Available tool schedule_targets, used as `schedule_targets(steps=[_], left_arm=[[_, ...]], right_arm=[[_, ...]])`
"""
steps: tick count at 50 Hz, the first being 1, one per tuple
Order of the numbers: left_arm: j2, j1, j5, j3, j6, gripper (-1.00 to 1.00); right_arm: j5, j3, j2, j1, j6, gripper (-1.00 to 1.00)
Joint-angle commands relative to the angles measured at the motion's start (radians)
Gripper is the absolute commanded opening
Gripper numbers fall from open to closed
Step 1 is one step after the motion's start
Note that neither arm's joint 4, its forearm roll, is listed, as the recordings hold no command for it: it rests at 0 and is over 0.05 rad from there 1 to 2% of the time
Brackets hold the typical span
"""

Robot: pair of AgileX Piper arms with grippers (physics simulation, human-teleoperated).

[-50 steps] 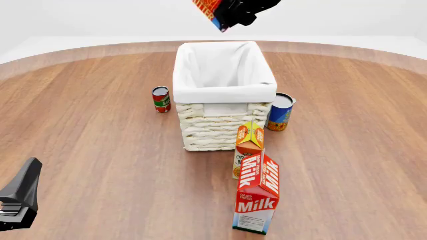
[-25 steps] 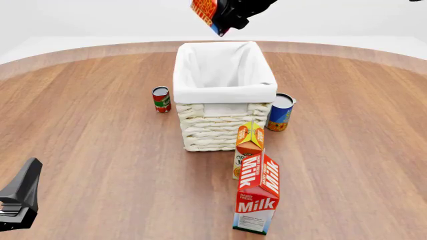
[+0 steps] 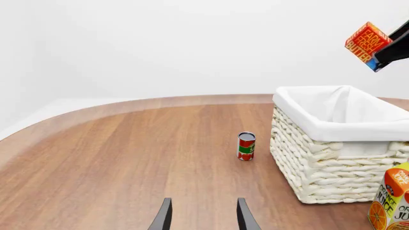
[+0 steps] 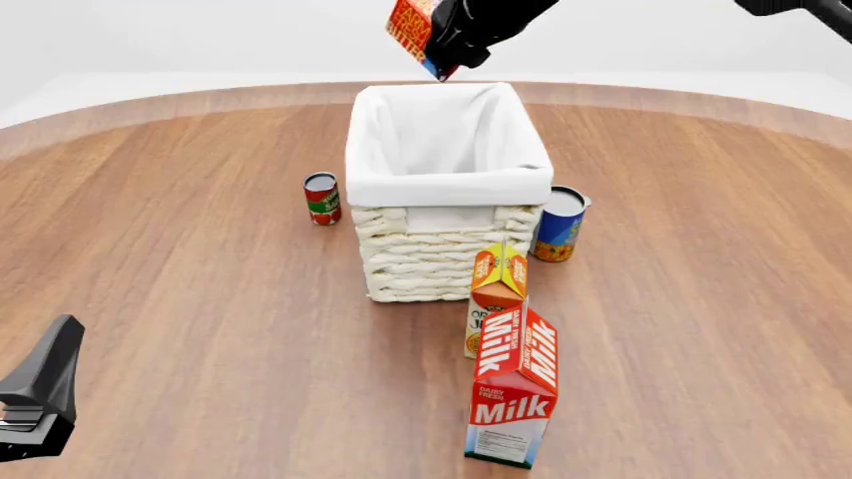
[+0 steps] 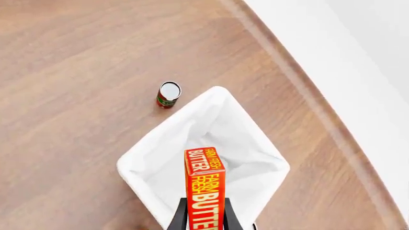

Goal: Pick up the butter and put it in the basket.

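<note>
Right gripper (image 4: 446, 45): pinching the butter (image 4: 413, 25) between its fingers, high in the air at 12 o'clock of the front view, above the far end of the basket (image 4: 449, 160). The box is tilted, clear of the liner and not touching the basket. The right wrist view shows the butter (image 5: 204, 187) edge-on over the open white-lined basket (image 5: 147, 163).

Left gripper (image 3: 203, 218): fingers spread with nothing between them, low over the bench (image 4: 174, 279) at 8 o'clock, well apart from all items.

Basket: upright at centre of the bench, interior showing only the cloth liner.

Other items: a red tomato can (image 4: 321, 199) just beside the basket at its 9 o'clock; a blue can (image 4: 560, 224) touching or nearly touching its 3 o'clock corner; an orange juice carton (image 4: 498, 289) at 5 o'clock against the basket front; a milk carton (image 4: 514, 389) nearer the camera, overlapping the juice carton.
</note>
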Motion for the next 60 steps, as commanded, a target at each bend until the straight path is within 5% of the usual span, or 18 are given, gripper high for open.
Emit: schedule_targets(steps=[1,60], left_arm=[[0.000,0.000,0.000,0.000,0.000,1.00],[0.000,0.000,0.000,0.000,0.000,1.00]], right_arm=[[-0.006,-0.017,0.011,-0.011,0.008,-1.00],[0.000,-0.066,0.149,-0.054,-0.029,-1.00]])
